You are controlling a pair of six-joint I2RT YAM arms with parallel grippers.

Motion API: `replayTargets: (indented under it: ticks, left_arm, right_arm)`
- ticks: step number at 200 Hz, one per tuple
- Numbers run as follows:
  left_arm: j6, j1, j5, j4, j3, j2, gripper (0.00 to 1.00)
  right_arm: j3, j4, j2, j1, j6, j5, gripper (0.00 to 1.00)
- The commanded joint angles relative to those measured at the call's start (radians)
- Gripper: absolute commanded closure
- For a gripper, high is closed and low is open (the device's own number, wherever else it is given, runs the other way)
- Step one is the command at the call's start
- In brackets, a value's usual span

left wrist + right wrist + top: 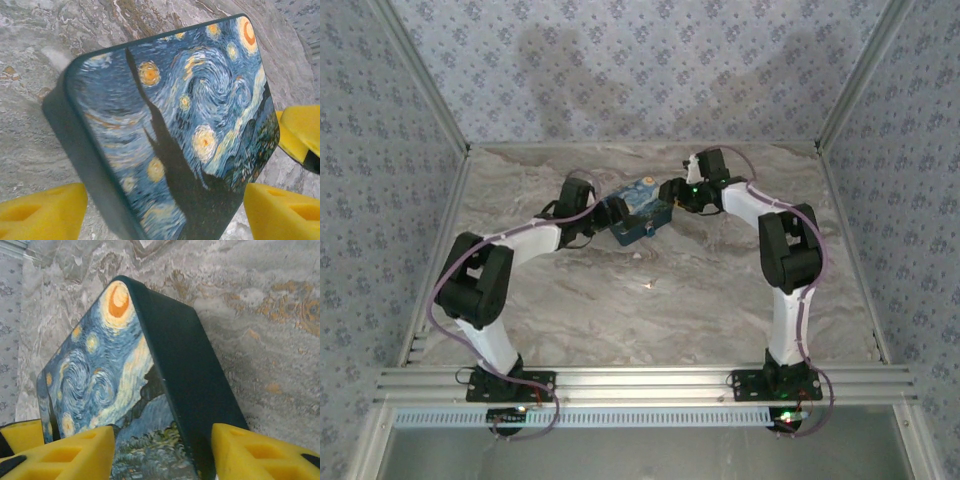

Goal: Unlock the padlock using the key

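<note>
Left gripper (pixel 165 192): at the 8 o'clock end of the painted box (pixel 638 208), jaws spread. In its wrist view one yellow finger (pixel 40 212) stands off the box's dark side and the other is at the far edge, so it straddles the box and no squeeze shows.
Painted box: on the table (pixel 740 300) at 12 o'clock from the table's middle. Its long axis runs roughly from 8 to 2 o'clock in the top view, with one arm at each end.
Padlock: not surely made out. A pale fleck (pixel 650 232) on the box's near side face may be it, but it is too small to tell.
Small pale object (pixel 647 285): on the bare table at 6 o'clock from the box, apart from both grippers. It may be the key, but it is too small to name.
Right gripper (pixel 164 432): at the box's 2 o'clock end, yellow fingers on either side of a corner. One lies against the painted face and one by the dark side wall. I cannot tell whether it pinches or only brackets the box.
Deciding relation: if the fleck is the padlock, it lies at about 4 o'clock from the left gripper and 7 o'clock from the right, on the face turned toward the bases, and about equally near to each.
Likely step: steadying the box by its two ends, with the lock and key not yet reached.
</note>
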Motion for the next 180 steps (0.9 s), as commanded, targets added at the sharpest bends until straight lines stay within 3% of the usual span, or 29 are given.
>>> replayTargets:
  ticks: [1, 43, 180]
  left_arm:
    - [0.011, -0.003, 0.026, -0.014, 0.040, 0.023, 0.22]
    - [0.045, -0.003, 0.057, -0.044, 0.051, 0.043, 0.34]
    - [0.056, -0.044, 0.103, -0.027, -0.094, -0.064, 0.34]
  right_arm:
    - [0.013, -0.050, -0.003, 0.008, -0.031, -0.037, 0.47]
    - [-0.094, -0.032, -0.093, 0.028, -0.067, -0.035, 0.49]
    - [-0.459, 0.048, -0.360, 0.083, -0.058, 0.095, 0.48]
